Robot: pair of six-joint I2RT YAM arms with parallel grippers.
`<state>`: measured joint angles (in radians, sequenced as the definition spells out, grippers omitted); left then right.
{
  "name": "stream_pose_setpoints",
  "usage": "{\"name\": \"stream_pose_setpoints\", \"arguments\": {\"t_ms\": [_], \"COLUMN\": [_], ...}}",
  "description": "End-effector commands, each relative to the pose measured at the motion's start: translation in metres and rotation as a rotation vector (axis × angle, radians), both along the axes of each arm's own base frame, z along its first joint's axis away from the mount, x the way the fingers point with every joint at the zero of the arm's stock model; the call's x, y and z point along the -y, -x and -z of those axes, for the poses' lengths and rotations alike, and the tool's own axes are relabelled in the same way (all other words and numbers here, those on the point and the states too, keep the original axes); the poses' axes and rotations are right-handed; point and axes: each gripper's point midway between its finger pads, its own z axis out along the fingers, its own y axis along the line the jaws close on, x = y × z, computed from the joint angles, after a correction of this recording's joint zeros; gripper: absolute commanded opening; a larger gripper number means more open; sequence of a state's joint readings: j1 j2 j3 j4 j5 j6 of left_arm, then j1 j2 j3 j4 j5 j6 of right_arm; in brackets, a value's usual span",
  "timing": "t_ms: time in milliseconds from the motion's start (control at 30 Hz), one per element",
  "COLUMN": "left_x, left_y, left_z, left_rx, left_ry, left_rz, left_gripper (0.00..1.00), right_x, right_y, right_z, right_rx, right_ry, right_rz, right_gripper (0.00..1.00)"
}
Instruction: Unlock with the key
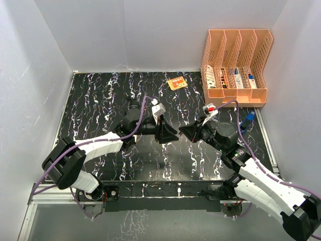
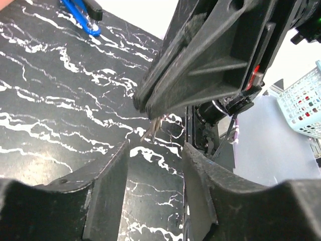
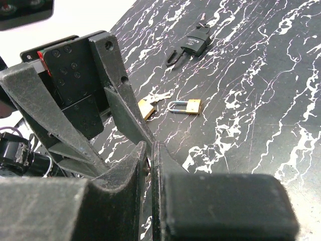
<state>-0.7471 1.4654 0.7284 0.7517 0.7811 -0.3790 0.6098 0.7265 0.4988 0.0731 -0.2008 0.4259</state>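
Top view: left gripper (image 1: 173,134) and right gripper (image 1: 183,130) meet tip to tip over the middle of the tabletop (image 1: 100,95), raised off it. Looks like a handover or re-grip. What they hold is too small to tell here. Peach file rack (image 1: 235,65) sits at the far right corner, orange card (image 1: 176,83) near the far edge, blue tool (image 1: 248,120) by the right edge. Locks not made out here, probably hidden under the arms.

Left wrist view: left gripper is wide, nothing between its fingers. Right gripper is clamped narrow on the key (image 2: 152,131), a thin silvery blade poking out of its tips and angled down toward the left gripper's gap. Likely held out this way so the left can take it or steady it.

Right wrist view: right gripper fingers pressed together, only a glint of metal between them. Brass padlock (image 3: 188,106) lies flat on the tabletop beyond the left gripper, silver shackle looks closed, nothing touching it. Second brass piece (image 3: 146,109) just beside it, partly behind a left finger. Black padlock (image 3: 193,45) lies farther off near a tabletop edge; which edge, cannot tell. Key is well apart from all the locks, so unlocking is not yet begun.
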Motion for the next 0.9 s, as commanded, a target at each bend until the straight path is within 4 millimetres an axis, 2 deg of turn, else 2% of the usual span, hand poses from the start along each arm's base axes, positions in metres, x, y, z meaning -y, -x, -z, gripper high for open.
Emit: {"name": "stream_pose_setpoints", "arguments": {"t_ms": [0,67,100,200,367,400,467,600,700,867], "left_x": [-0.012,-0.017,-0.021,-0.033,-0.073,-0.083,-0.106,-0.133,-0.139,-0.135], "left_y": [-0.004,-0.009,-0.009,-0.023,-0.067,-0.075,-0.091,-0.106,-0.115,-0.121], "left_z": [-0.016,-0.01,-0.016,-0.011,0.022,0.031,0.048,0.081,0.097,0.116], "left_rx": [0.053,0.048,0.064,0.078,0.075,0.073,0.085,0.113,0.146,0.189], "left_ry": [0.034,0.019,0.029,-0.001,-0.183,-0.236,-0.346,-0.563,-0.662,-0.736], "left_rz": [-0.063,-0.098,-0.121,-0.243,-0.587,-0.652,-0.784,-0.88,-0.885,-0.833], "left_gripper": [0.48,0.52,0.54,0.65,0.95,0.98,0.98,0.98,0.99,0.98], "right_x": [0.005,0.007,0.007,0.013,0.021,0.021,0.021,0.019,0.018,0.018], "right_y": [-0.009,-0.012,-0.013,-0.017,-0.023,-0.022,-0.021,-0.02,-0.019,-0.018], "right_z": [-0.008,-0.005,-0.004,0.001,0.005,0.005,0.002,0.001,0.001,0.003], "right_rx": [0.007,-0.005,-0.01,-0.029,-0.046,-0.045,-0.042,-0.04,-0.038,-0.04], "right_ry": [-0.029,-0.022,-0.02,-0.012,-0.006,-0.008,-0.014,-0.014,-0.01,-0.002], "right_rz": [0.054,0.071,0.079,0.121,0.181,0.18,0.177,0.162,0.153,0.146], "right_gripper": [0.0,0.0,0.0,0.0,0.0,0.0,0.0,0.0,0.0,0.0]}}
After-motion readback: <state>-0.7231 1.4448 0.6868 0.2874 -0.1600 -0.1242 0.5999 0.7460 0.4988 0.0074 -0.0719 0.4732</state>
